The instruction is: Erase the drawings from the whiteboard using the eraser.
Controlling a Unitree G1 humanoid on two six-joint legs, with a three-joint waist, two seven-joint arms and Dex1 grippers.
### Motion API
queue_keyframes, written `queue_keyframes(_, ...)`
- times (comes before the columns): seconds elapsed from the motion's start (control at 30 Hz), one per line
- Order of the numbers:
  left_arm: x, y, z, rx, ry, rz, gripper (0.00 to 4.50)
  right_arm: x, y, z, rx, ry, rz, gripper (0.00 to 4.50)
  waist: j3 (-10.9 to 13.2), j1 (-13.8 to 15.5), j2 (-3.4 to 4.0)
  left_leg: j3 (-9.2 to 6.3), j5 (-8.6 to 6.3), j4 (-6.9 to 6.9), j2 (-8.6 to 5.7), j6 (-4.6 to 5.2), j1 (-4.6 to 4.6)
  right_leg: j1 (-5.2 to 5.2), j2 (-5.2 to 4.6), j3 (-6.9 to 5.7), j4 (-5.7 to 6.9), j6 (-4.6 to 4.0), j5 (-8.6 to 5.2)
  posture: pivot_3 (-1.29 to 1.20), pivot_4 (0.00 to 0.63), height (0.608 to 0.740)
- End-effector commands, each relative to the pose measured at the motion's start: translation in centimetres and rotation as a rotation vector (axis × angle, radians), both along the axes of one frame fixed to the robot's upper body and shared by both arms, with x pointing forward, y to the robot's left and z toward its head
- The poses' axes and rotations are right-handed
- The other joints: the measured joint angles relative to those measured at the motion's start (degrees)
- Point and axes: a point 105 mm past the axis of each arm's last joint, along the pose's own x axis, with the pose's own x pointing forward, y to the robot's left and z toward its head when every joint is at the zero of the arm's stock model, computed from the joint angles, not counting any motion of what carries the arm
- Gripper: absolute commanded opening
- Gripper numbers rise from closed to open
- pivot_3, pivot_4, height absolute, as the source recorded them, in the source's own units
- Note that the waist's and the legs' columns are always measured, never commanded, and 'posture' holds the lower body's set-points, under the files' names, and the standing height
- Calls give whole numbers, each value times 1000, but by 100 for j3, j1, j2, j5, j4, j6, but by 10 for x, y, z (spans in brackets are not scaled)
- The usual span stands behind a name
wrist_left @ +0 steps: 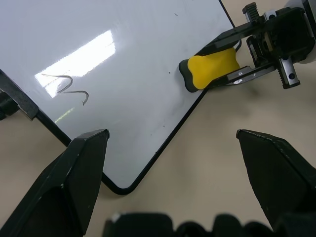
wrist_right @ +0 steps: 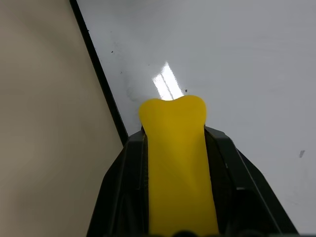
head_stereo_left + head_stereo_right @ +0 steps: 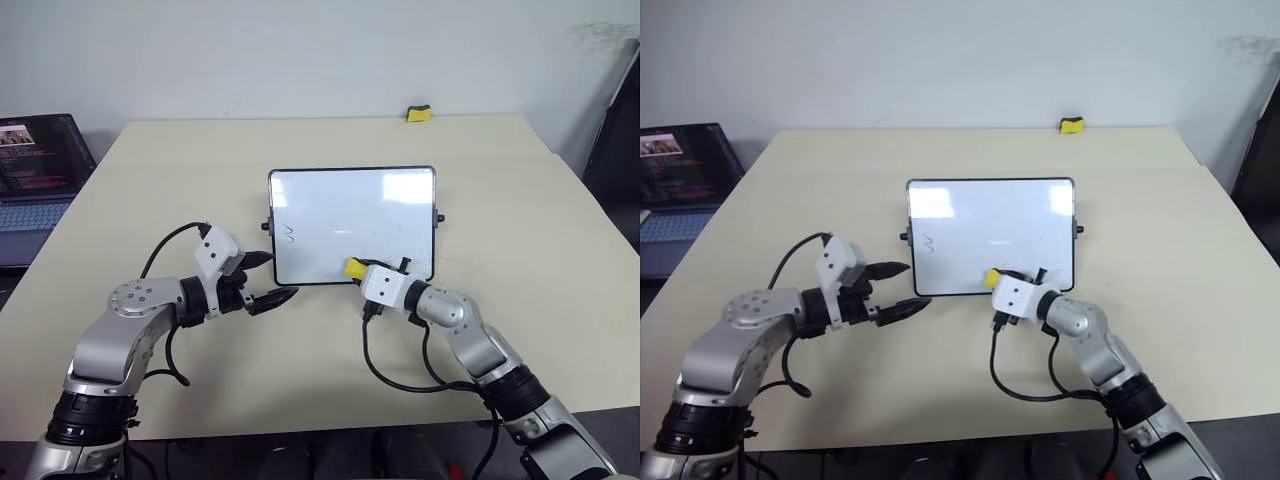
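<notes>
Now one drawing [image 1: 66,90], two erasers [image 3: 354,268] [image 3: 419,114].

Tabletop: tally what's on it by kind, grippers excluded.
Whiteboard: 1
Drawings left on the board: 1
Eraser, held in the right gripper: 1
Spare eraser at the far edge: 1
Total: 4

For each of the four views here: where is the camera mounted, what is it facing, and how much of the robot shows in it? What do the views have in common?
Left eye view: on the head, looking forward and down at the table and whiteboard; both arms show.
Right eye view: beside it, same scene.
Left wrist view: along the open left gripper, facing the board's corner and one remaining drawing.
Right wrist view: along the right gripper, shut on the eraser at the board's edge.
Shared: whiteboard and eraser appear in all four.
</notes>
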Motion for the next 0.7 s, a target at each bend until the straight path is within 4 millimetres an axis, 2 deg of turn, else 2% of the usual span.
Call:
queue_keyframes(0.03,1,3,11,5,-50,-7,4500,11,-6,30,42,-103,-52,1195,0,0,0,0,0,0,0,0,0,0,0,0,0,0,0,0,150,740)
queue_keyframes(0.17,1,2,12,7,-50,-6,4500,12,-5,30,43,-102,-53,1195,0,6,0,-2,0,0,0,0,-1,0,0,-1,-1,0,0,0,150,740)
queue_keyframes(0.33,1,3,12,8,-49,-2,4500,19,-1,49,105,-172,-90,1195,1,0,2,-1,0,-2,0,0,-1,-2,0,2,-1,0,0,0,150,740)
queue_keyframes(0.57,2,17,9,25,-42,46,4500,4,25,27,46,-66,35,1195,2,-3,2,-2,0,-5,0,-1,-3,-4,0,1,-3,0,0,0,150,740)
queue_keyframes(0.7,3,20,10,25,-45,57,4500,3,25,21,24,-42,37,1195,3,4,3,-4,0,-4,0,0,-4,-4,0,0,-4,0,0,0,150,740)
